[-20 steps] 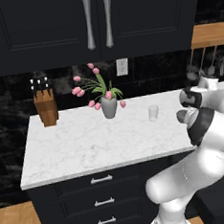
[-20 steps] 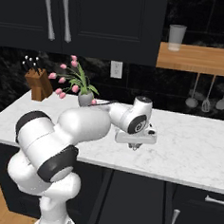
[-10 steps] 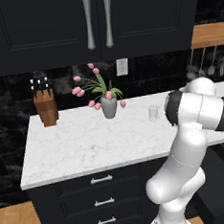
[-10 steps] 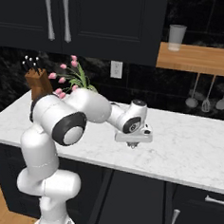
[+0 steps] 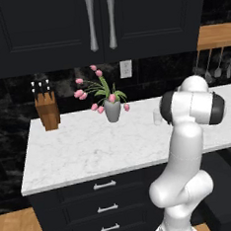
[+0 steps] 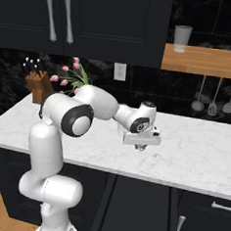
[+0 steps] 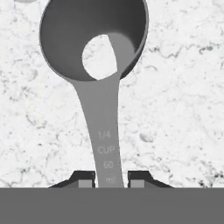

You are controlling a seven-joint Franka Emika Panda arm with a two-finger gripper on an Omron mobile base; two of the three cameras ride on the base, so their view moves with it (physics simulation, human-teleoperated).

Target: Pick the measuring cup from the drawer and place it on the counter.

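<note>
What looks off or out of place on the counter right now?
Nothing stands out. The measuring cup is gripped by its handle between the fingers over the marble counter, empty, with no spill. The flower vase and knife block stand upright near the wall.

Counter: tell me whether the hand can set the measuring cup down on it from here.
Probably yes. The hand grips the measuring cup by its handle above bare counter, with nothing beneath it in the way.

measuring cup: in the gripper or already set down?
In the gripper: measuring cup handle sits between the fingertips, above the counter. Contact with counter: cannot tell.
</note>
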